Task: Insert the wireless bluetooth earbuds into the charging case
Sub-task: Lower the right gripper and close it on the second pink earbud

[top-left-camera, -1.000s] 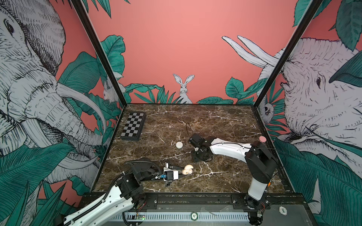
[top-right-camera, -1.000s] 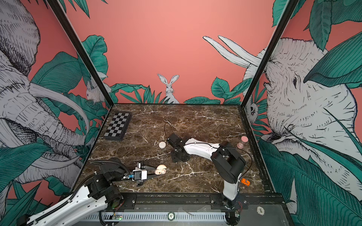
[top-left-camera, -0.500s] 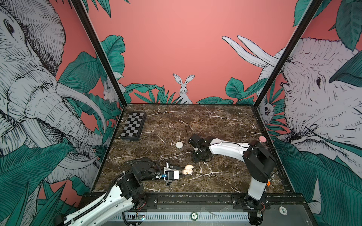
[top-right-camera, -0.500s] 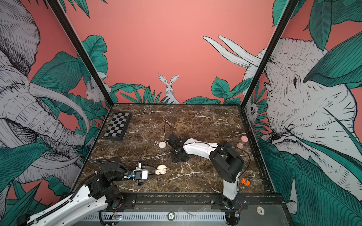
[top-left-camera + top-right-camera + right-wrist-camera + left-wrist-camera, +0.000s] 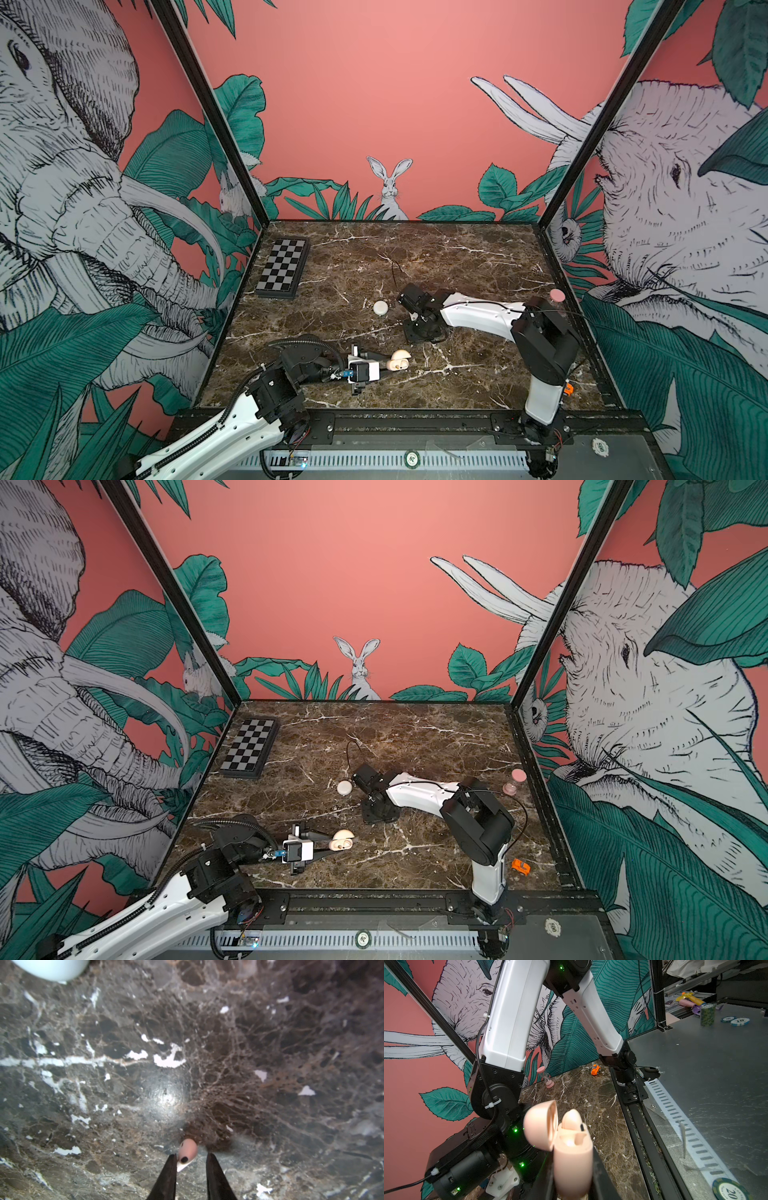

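The earbud [image 5: 188, 1150] on the brown marble table [image 5: 478, 257] is showing as a tiny pale pink bulb with a black dot and a whitish pointed stem. It is lying under the right gripper [image 5: 191, 1156], just right of centre in both top views. That gripper's two black fingers are standing slightly spread around it, one tip touching it and the other showing a gap. Low in the middle of both top views, the left gripper [image 5: 388, 365] is pinching a beige-pink charging case [image 5: 571, 1159] between its fingers, with the rounded lid hanging open to one side. A second earbud [image 5: 572, 1121] seems to be sitting in the case, though it is blurred so close to the lens. That is making two earbuds and one case. One white round puck [image 5: 381, 308] is lying left of the right gripper. One chessboard [image 5: 282, 268] is lying at the table's upper left. One pink hourglass [image 5: 515, 781] is standing at the right edge, and one orange toy car [image 5: 520, 866] is sitting at the lower right.
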Available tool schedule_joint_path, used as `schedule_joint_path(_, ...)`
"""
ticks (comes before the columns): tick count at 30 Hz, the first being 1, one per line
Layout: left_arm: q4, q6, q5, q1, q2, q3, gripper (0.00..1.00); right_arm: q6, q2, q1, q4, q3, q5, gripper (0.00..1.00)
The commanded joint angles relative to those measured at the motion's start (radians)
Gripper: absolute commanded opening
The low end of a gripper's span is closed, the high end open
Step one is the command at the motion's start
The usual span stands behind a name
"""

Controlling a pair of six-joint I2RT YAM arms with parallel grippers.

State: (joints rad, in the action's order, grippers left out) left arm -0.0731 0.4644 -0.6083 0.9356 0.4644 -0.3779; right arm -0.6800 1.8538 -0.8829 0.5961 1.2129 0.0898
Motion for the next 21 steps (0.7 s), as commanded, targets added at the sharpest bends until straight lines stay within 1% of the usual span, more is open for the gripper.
schedule_joint_path(1, -0.010, 0.015, -0.004, 0.005, -0.002, -0.022, 0.00, 0.006, 0.008, -0.005, 0.002, 0.020, -0.003, 0.25)
schedule_joint_path(21, -0.010, 0.016, -0.001, 0.005, -0.003, -0.023, 0.00, 0.002, 0.039, -0.005, -0.001, 0.031, -0.017, 0.21)
